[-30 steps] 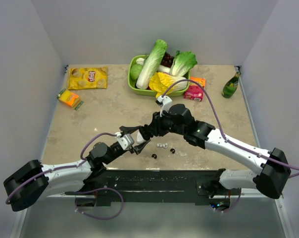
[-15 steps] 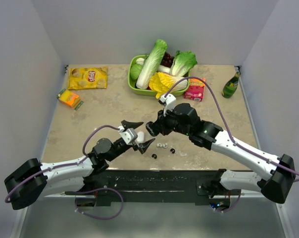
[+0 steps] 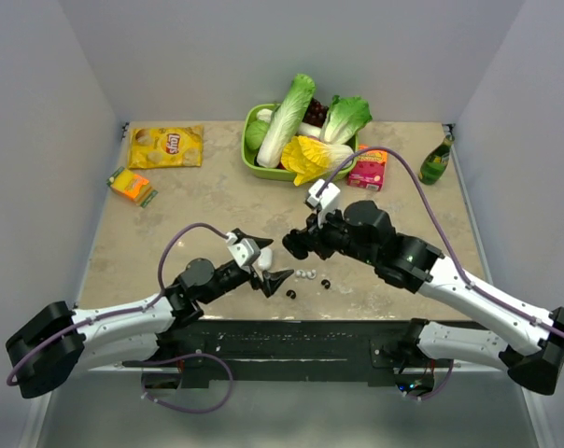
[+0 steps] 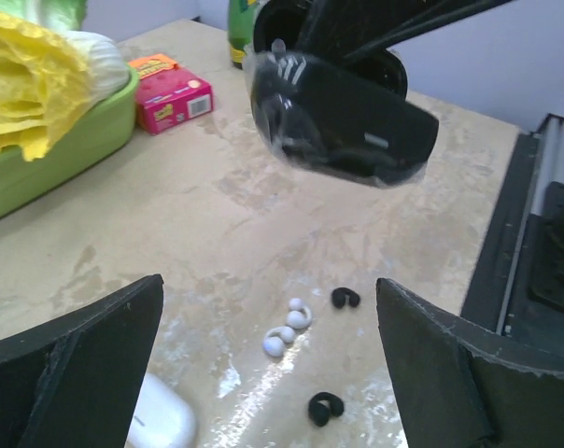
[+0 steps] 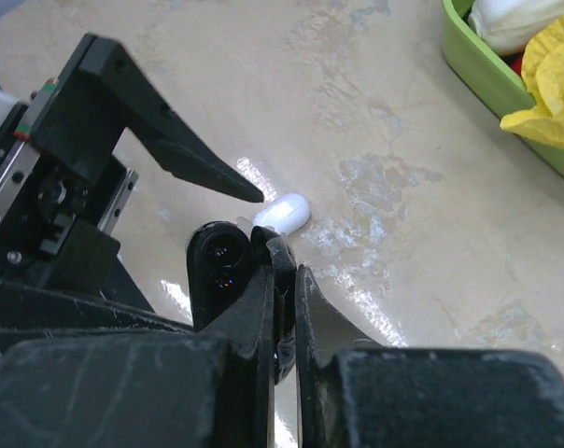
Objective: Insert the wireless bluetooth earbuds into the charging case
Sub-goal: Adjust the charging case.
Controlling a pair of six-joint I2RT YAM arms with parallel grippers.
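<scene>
Charging case (image 5: 282, 213): I see smooth, glossy white plastic.
Table (image 3: 198, 205): beige stone-look top, polished, throwing glare at me.
Earbuds (image 4: 287, 327): glossy white shells.
Left gripper (image 4: 268, 289) fingers (image 4: 86, 345): matt black plastic, faintly grainy.
Far-left chip bag (image 3: 166, 146): shiny yellow foil.
Far tray (image 3: 254, 163): smooth green plastic.
Far-right bottle (image 3: 436, 161): glossy green glass, to my eye.

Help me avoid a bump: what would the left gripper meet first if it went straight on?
Likely the black case held up ahead by the right gripper; the white earbuds lie farther ahead. Depth is unclear.
</scene>
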